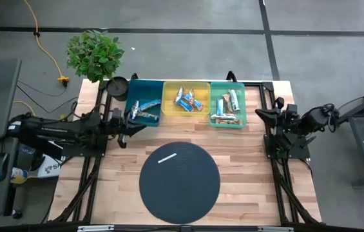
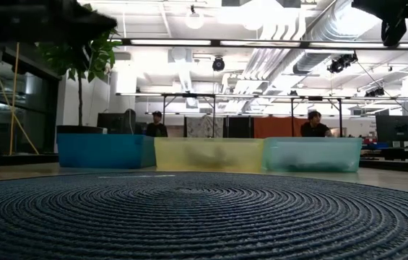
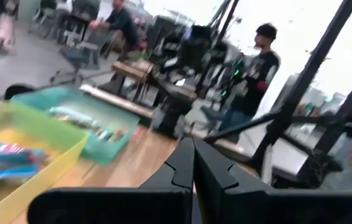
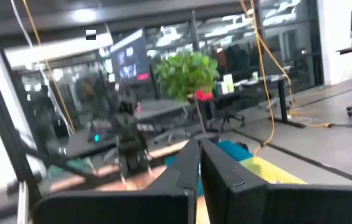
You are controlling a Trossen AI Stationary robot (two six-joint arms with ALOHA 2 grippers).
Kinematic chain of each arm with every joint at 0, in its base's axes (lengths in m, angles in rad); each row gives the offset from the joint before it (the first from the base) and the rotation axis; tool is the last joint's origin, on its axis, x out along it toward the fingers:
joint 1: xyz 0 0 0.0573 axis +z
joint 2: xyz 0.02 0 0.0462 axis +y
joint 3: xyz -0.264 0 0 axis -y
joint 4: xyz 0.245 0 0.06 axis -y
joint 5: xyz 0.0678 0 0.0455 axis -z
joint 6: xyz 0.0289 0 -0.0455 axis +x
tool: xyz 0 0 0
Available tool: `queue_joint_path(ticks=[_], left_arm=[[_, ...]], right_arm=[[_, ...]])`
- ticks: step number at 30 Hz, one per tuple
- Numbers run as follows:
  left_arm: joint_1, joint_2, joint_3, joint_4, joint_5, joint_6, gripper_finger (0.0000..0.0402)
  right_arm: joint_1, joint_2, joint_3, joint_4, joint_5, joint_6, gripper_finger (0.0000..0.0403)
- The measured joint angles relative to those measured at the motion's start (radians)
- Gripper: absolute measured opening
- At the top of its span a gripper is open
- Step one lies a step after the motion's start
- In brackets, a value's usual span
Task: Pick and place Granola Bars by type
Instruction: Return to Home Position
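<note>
**Granola Bars in three bins, both arms off to the sides**

The Granola Bars lie in a row of three bins at the far edge of the wooden surface (image 1: 246, 167). The blue bin (image 1: 144, 89) holds a few bars (image 1: 145, 109). The yellow bin (image 1: 171, 109) in the middle holds several (image 1: 189, 100) with blue and red wrappers. The green bin (image 1: 227, 84) holds a heap (image 1: 228, 108) in silver-white and mixed colours. The bins stand side by side, touching.

Nearer the front lies a dark round woven mat (image 1: 179, 182), and on it rests a thin white strip (image 1: 167, 158). No bars are on the mat.

The left arm (image 1: 72, 130) reaches in from the left side. Its jaws sit by the near left corner of the blue bin, pressed together and holding nothing. The right arm (image 1: 297, 122) waits at the right edge. Its jaws point toward the green bin, just beside it, likewise closed on nothing. In the low view both arms show only at the top, well above the surface.

A potted plant (image 1: 93, 55) stands beyond the far left corner.
</note>
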Motion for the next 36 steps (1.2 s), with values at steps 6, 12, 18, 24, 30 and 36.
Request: queue_joint_path(ticks=[6, 12, 18, 24, 30, 36], left_arm=[[0.107, 0.000, -0.001, -0.049, 0.105, 0.014, 0.0000], [0.181, 0.001, -0.054, 0.029, 0.161, -0.006, 0.0000], [0.221, 0.002, -0.068, 0.058, 0.200, -0.028, 0.0000], [0.235, 0.002, -0.068, 0.064, 0.207, -0.028, 0.0000], [0.238, 0.002, -0.068, 0.063, 0.208, -0.024, 0.0000], [0.238, 0.002, -0.068, -0.002, 0.237, 0.027, 0.0000]], right_arm=[[0.000, -0.001, -0.047, 0.022, 0.005, 0.062, 0.0000], [0.000, -0.001, -0.124, 0.172, 0.018, 0.036, 0.0000], [-0.007, -0.002, -0.261, 0.399, 0.016, -0.033, 0.0000], [-0.092, -0.002, -0.352, 0.532, -0.063, -0.021, 0.0000], [-0.249, -0.002, -0.363, 0.526, -0.217, 0.007, 0.0000], [-0.427, -0.002, -0.363, 0.326, -0.441, 0.162, 0.0000]])
